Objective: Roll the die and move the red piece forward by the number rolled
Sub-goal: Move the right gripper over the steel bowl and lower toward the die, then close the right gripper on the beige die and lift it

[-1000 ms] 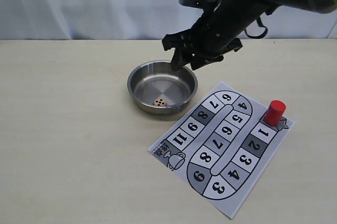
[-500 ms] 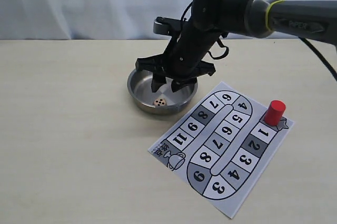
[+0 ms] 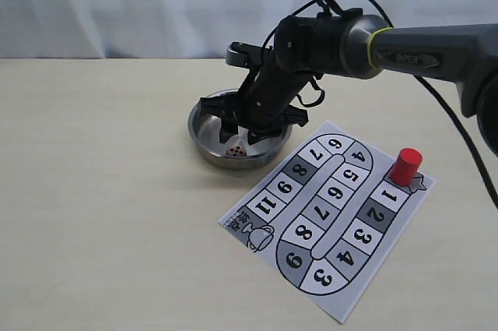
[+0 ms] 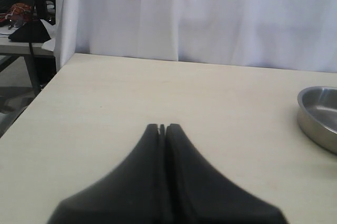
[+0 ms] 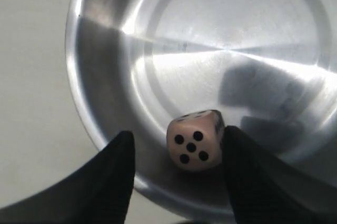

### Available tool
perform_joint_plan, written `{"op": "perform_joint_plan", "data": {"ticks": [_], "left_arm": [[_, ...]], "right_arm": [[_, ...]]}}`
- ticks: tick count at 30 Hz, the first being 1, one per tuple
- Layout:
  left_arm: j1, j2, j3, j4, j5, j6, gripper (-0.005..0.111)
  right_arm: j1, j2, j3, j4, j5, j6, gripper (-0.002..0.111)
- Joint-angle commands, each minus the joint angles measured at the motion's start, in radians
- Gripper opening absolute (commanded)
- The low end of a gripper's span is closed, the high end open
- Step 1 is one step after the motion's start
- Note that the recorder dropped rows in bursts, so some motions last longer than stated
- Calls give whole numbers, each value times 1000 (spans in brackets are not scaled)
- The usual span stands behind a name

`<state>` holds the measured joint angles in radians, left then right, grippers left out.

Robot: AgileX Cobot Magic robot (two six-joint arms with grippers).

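Inside the steel bowl (image 3: 199, 135), close to the part of its wall that faces the game board (image 3: 327, 218), lies the die (image 3: 236, 149). In the right wrist view the die (image 5: 195, 140) rests where the bowl's (image 5: 210, 34) flat floor meets the sloping wall. The face turned toward the camera carries five dark dots.

Over the bowl, the right gripper (image 3: 241, 135) reaches down past the rim, its dark arm slanting in from the side of the bowl where the board lies. Its jaws stand spread with the die between them. In the right wrist view of the gripper (image 5: 178, 134), one finger (image 5: 118, 174) is clearly apart from the die with bare steel showing in the gap. The other finger (image 5: 247, 176) sits right at the die's edge. Whether that one touches, I cannot tell. Nothing is pinched.

Beside the bowl, the board lies flat on the pale table (image 3: 101, 214), one corner just next to the bowl's wall. Well apart from the bowl, at the board's far edge, the red piece (image 3: 405, 166) stands upright next to the square marked 1.

Away from the bowl, the left gripper (image 4: 162, 127) hangs over bare tabletop, its two dark fingers pressed together with nothing between them. From its camera only a part of the bowl's rim (image 4: 318, 116) shows at the picture's edge. A white curtain (image 3: 117, 4) hangs behind the table, beyond the bowl.
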<state>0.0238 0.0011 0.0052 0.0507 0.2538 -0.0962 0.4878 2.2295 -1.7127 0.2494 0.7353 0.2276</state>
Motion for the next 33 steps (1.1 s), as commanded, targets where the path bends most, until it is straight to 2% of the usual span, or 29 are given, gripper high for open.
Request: {"op": "perform_joint_plan", "data": {"ticks": [1,4,25,28,29,33], "left_arm": [[0,-1,-5,-2,-12,-4,0],[0,-1,-5,-2,-12,-4,0],[0,-1,-5,0,-12,-4,0],[0,-1,-5,0,-12,-4,0],[0,-1,-5,-2,-12,-4,0],[0,-1,-5,-2,-12,-4,0]], "right_arm": [[-1,20,-8,-10,-42,-12,51],[-1,29,-8,-13,-56,-12,56],[1,67,-8,-37,-58,-10,55],[1,69,-8,-37,-58,-10,47],[1,69,-8,-37,-58,-10,36],[1,67,-8,-37,-88,-10,8]]}}
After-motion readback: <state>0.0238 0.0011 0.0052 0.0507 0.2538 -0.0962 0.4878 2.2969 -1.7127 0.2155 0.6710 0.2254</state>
